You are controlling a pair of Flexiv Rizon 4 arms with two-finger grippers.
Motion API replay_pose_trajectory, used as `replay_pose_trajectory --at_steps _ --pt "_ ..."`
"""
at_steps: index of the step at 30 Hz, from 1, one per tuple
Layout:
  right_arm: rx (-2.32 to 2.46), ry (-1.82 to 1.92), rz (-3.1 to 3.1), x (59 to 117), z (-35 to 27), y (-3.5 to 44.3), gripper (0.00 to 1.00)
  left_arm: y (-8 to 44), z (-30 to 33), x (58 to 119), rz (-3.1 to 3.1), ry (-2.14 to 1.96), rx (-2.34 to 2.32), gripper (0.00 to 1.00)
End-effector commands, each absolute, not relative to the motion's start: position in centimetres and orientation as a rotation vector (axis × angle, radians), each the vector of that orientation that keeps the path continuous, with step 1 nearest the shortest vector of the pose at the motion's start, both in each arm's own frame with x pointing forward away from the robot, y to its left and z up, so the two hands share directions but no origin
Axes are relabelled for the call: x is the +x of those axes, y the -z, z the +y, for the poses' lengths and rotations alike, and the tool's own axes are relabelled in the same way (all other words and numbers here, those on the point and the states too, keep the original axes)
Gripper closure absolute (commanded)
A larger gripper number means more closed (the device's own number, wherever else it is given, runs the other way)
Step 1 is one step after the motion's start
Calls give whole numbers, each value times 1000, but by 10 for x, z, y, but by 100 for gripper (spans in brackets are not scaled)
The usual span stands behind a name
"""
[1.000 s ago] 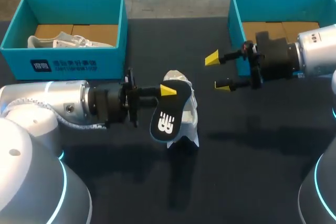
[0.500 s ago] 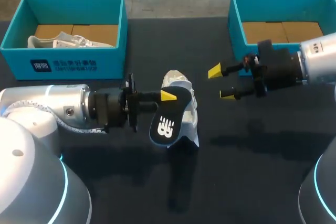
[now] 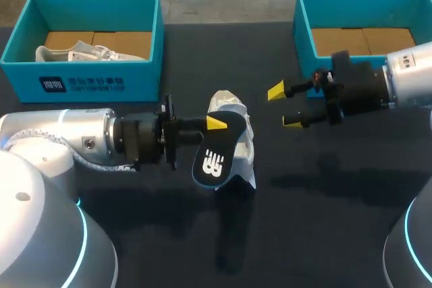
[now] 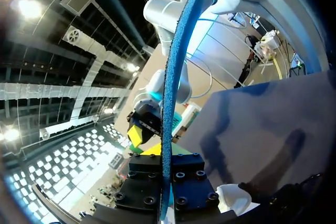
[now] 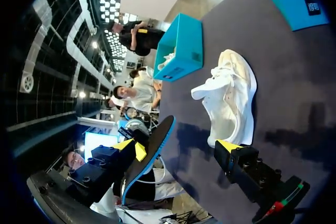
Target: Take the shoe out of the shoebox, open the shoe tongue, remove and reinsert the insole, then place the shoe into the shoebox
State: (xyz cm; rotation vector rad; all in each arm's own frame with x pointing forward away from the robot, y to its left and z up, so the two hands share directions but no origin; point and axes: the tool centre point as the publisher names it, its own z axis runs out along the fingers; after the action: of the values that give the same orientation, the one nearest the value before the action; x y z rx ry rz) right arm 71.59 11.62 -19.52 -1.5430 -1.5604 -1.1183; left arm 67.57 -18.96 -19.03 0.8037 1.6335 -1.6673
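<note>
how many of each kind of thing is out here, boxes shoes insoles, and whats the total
shoeboxes: 2 (left shoebox, right shoebox)
shoes: 2 (boxed shoe in the left shoebox, loose shoe lying outside the boxes)
insoles: 1 (insole, out of the shoe)
total: 5

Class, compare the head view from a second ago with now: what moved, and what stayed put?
The right tool, open, drew back from the right shoebox toward the near edge of the table, then stopped. The left tool stays shut on the insole near the shoe, which has not moved.
</note>
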Motion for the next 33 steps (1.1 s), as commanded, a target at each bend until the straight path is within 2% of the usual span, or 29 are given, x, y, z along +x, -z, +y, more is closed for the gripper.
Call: replay_pose_trajectory --at_steps 1,22,33 --pt "-1548 1114 -1562 715 116 195 0 191 -190 675 1633 1665 801 100" --pt "-1548 1114 -1562 715 116 195 0 191 -190 675 1633 1665 801 100" --pt "-1442 1199 -1934 706 98 238 0 200 -187 675 1653 1688 780 100"
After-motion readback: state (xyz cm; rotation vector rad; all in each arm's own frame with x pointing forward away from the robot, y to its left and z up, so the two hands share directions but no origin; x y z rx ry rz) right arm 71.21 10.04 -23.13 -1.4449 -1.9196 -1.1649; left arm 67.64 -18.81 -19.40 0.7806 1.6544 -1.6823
